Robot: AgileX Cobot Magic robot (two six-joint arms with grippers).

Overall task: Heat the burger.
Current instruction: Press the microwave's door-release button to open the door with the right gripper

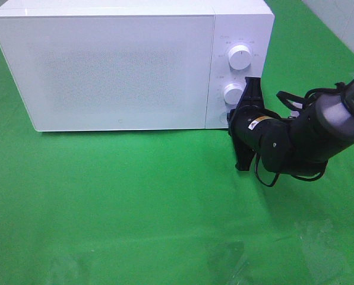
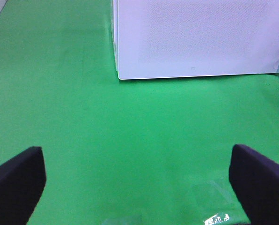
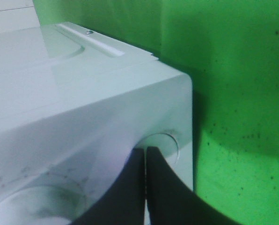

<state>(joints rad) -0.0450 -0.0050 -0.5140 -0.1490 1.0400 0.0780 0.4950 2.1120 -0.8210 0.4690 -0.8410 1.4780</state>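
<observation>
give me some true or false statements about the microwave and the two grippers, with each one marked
1. The microwave has its door shut. True.
2. A burger sits on the green cloth in front of the microwave. False: no burger shows in any view.
3. The right gripper has its fingers together, with the tips at the round button below the two knobs. True.
4. The left gripper is clamped on the microwave door. False: it is open and hangs over bare cloth, apart from the microwave.
</observation>
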